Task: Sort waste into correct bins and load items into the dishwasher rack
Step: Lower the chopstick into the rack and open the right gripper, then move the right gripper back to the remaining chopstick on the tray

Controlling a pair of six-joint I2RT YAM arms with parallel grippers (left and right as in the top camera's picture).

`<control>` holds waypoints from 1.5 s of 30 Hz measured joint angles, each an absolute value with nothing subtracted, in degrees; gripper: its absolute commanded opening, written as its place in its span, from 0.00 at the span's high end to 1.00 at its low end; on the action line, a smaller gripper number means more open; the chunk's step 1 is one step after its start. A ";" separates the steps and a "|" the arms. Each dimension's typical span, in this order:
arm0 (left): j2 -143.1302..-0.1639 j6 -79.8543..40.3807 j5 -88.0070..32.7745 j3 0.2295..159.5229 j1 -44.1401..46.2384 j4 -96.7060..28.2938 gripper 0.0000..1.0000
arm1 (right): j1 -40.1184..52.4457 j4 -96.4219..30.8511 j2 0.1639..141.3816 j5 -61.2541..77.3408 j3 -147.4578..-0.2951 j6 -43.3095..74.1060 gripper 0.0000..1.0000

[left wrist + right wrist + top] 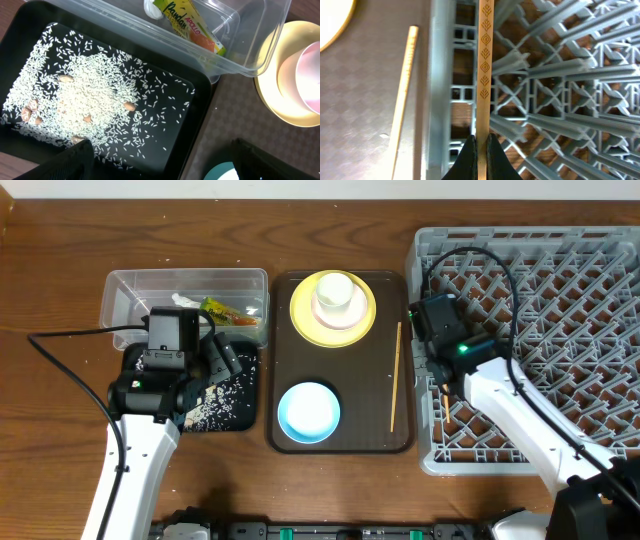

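Right gripper [481, 142] clamped on one chopstick [485, 75] at the rack's [437, 75] left edge.

Its fingers are pinched shut on the stick's middle. The stick, printed with a leaf pattern, runs straight ahead over the lattice just inside the rack's left wall; whether it touches the pegs cannot be told. A second chopstick [394, 375] lies on the brown tray [365, 420] near its right rim, beside the rack. On the same tray the cup [335, 295] sits on the plate [305, 320], and the bowl [308, 412] stands apart at the near end. Left gripper [162, 145] hangs with fingers wide apart and nothing between them, over the right edge of the black tray [30, 35], where rice [85, 95] is scattered with a few brown bits. The tub [120, 290] just beyond holds the wrapper [192, 25] and a paper wad [150, 7].
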State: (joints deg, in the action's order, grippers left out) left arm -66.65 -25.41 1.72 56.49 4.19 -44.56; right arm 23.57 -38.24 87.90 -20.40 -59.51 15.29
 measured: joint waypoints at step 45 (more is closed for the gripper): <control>-66.65 -25.41 1.72 56.49 4.19 -44.56 0.10 | 31.75 -36.49 85.86 -2.61 -65.63 29.78 0.75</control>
